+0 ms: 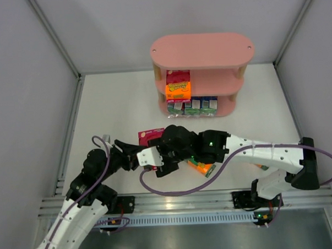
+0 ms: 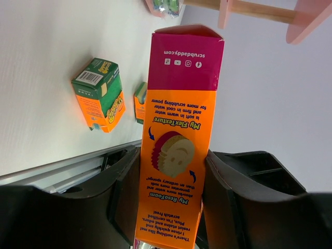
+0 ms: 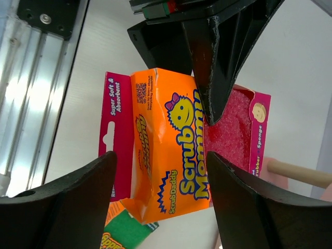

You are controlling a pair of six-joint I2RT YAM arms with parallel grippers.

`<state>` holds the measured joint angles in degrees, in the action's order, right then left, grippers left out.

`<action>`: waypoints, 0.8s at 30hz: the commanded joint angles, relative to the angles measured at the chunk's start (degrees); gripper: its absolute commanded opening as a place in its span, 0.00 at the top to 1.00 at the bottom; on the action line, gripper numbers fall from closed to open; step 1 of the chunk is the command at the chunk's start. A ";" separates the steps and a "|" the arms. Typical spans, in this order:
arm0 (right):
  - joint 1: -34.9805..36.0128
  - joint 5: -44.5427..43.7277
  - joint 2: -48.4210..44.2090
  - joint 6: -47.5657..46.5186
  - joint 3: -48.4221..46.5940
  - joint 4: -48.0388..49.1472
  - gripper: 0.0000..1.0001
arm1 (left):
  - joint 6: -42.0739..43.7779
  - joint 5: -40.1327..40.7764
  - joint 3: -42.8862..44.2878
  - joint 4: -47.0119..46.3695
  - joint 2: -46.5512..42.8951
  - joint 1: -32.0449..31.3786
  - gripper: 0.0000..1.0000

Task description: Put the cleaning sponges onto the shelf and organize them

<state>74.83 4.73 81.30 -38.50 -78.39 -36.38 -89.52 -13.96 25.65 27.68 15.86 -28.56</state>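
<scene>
My left gripper (image 2: 171, 207) is shut on an orange-and-magenta sponge pack (image 2: 179, 135) and holds it above the table near the front, as the top view shows (image 1: 150, 136). My right gripper (image 3: 161, 197) is open, its fingers on either side of the same pack (image 3: 171, 150), apart from it on the left side. The pink shelf (image 1: 201, 50) stands at the back. Its middle tier holds an orange-and-magenta pack (image 1: 177, 84). Its bottom tier holds several blue/green-and-white packs (image 1: 194, 107). Two green-and-orange packs (image 2: 98, 96) lie on the table under the right arm (image 1: 201, 168).
White enclosure walls stand close on both sides, with a metal rail (image 1: 175, 204) along the near edge. The two arms crowd together at the front centre. The shelf's wooden post (image 2: 259, 9) shows in the left wrist view.
</scene>
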 commanded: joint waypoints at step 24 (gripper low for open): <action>1.56 -6.15 -4.39 -8.87 5.44 4.13 0.68 | 0.83 4.98 3.08 2.19 -4.43 0.17 0.31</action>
<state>77.38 -3.77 80.88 -46.11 -73.21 -31.24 -89.73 -12.01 24.53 29.43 12.23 -28.56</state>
